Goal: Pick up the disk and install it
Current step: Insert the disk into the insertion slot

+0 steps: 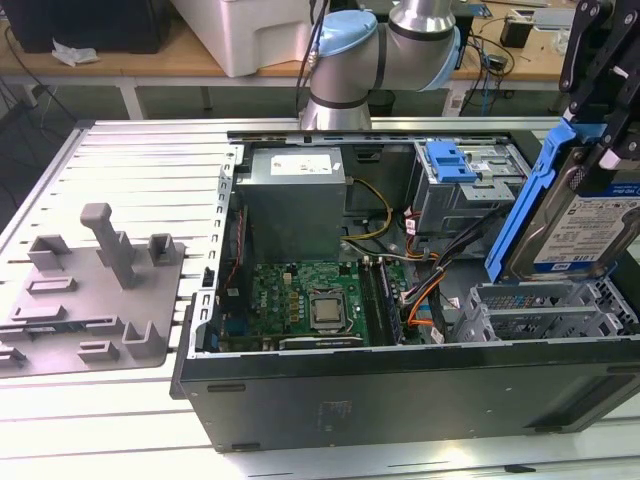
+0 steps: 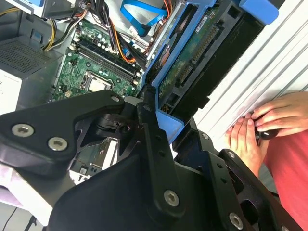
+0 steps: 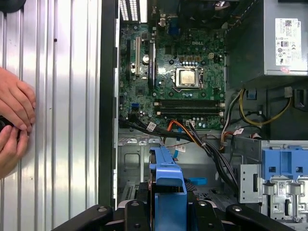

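The gripper (image 1: 596,130) is clamped on the disk (image 1: 580,225) — held tilted, just above the open computer case (image 1: 400,400).

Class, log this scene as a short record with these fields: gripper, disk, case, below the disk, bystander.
gripper: gripper shut on the disk
disk: disk held tilted in the air, not yet seated
case: case open, with motherboard and power supply exposed
below the disk: grey drive cage, at the exterior view's right
bystander: hands on the ribbed table beside the case
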Action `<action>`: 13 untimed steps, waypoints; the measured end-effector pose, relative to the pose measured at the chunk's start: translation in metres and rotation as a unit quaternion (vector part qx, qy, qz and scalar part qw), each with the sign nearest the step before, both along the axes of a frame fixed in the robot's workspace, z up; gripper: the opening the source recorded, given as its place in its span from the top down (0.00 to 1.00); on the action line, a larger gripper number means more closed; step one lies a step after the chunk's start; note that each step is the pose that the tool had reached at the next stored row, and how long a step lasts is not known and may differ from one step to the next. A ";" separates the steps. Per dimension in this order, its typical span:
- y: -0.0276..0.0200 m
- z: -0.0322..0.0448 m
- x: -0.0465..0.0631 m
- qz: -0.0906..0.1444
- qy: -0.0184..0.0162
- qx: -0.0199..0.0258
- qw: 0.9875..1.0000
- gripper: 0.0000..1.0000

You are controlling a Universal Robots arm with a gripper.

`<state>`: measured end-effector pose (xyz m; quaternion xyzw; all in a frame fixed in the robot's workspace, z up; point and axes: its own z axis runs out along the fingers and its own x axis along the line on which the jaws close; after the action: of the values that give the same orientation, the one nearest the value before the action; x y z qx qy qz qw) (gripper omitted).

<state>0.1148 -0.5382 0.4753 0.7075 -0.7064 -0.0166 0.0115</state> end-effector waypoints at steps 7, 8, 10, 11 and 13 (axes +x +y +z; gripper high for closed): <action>0.0000 -0.0023 0.000 0.000 0.000 0.000 1.000 0.63; 0.0000 -0.0027 0.000 0.000 0.000 0.000 1.000 0.63; 0.0000 -0.0034 0.000 0.001 0.000 0.000 1.000 0.63; 0.0000 -0.0039 0.000 0.001 0.000 0.000 1.000 0.63; 0.0000 -0.0049 0.000 0.002 0.000 0.000 1.000 0.63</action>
<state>0.1148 -0.5382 0.4704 0.7088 -0.7051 -0.0166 0.0115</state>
